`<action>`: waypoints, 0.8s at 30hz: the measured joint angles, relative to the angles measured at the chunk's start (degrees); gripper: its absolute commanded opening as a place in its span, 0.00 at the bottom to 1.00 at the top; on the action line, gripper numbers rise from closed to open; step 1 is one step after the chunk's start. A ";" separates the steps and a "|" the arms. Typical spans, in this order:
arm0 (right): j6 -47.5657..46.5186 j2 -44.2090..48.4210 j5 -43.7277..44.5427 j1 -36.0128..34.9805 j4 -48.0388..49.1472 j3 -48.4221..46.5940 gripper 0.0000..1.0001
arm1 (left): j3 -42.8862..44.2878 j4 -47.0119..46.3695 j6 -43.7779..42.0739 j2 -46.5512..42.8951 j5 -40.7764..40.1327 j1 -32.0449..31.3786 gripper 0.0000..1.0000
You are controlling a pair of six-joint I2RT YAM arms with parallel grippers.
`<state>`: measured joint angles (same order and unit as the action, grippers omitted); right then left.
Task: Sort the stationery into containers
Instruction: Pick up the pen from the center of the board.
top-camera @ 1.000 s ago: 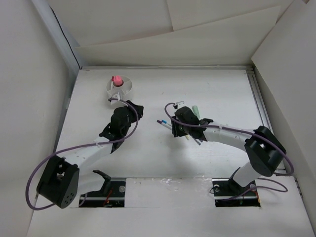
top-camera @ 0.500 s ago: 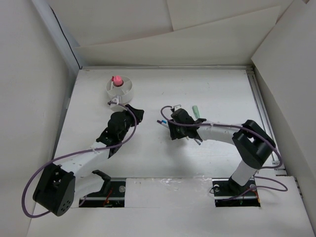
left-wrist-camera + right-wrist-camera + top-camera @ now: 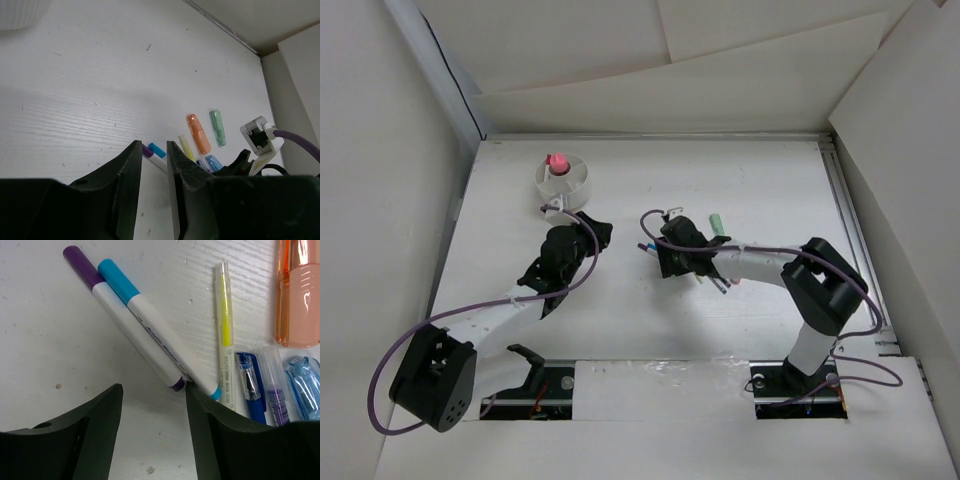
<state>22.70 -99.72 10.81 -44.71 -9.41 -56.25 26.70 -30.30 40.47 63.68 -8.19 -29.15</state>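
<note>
Right hand (image 3: 658,262) hovers mid-bench (image 3: 770,180) over pens; left hand (image 3: 554,208) sits at 6 o'clock of the white cup (image 3: 576,186) holding a pink glue stick (image 3: 557,161). Left wrist: fingers narrowly parted, empty. Right wrist: jaws spread, straddling the end of the purple marker (image 3: 125,322).

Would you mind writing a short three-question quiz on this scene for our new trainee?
1. True or false: the right gripper is shut on the purple marker.
2. What stands in the cup? A. a glue stick B. an orange highlighter C. nothing
3. Fill in: the second marker, beside the purple one, has a ___ cap.

Key: 1 false, its jaws stand open and hold nothing; 2 A; 3 blue.
</note>
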 measured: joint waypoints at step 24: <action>-1.05 -1.95 -4.48 0.04 3.28 -1.18 0.32 | 1.51 6.03 -1.51 2.12 2.75 2.25 0.37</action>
<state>21.65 -101.67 6.33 -44.66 -6.13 -57.43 28.21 -24.27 38.96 65.80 -5.43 -26.89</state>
